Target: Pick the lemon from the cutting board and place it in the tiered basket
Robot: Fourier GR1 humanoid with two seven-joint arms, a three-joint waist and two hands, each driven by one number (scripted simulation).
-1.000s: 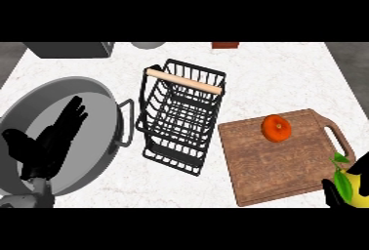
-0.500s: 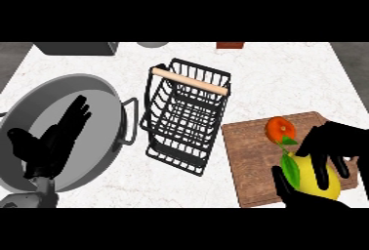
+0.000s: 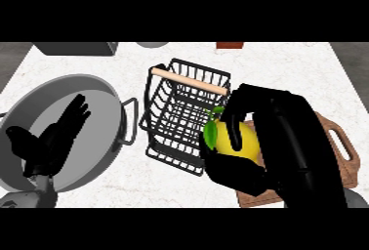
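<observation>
Now right hand (image 3: 277,127) curled round lemon (image 3: 238,139) beside tiered basket (image 3: 184,117); left hand (image 3: 51,141) spread.

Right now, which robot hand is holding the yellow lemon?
The right robot hand, beside the black wire basket, curls round the lemon. The left robot hand is open with straight fingers over the grey pan, holding nothing.

Both hands are showing matte black: the right hand (image 3: 277,141) looking bulky and glossy-edged, the left hand (image 3: 51,139) slimmer, with a grey forearm (image 3: 29,199) below it.
</observation>
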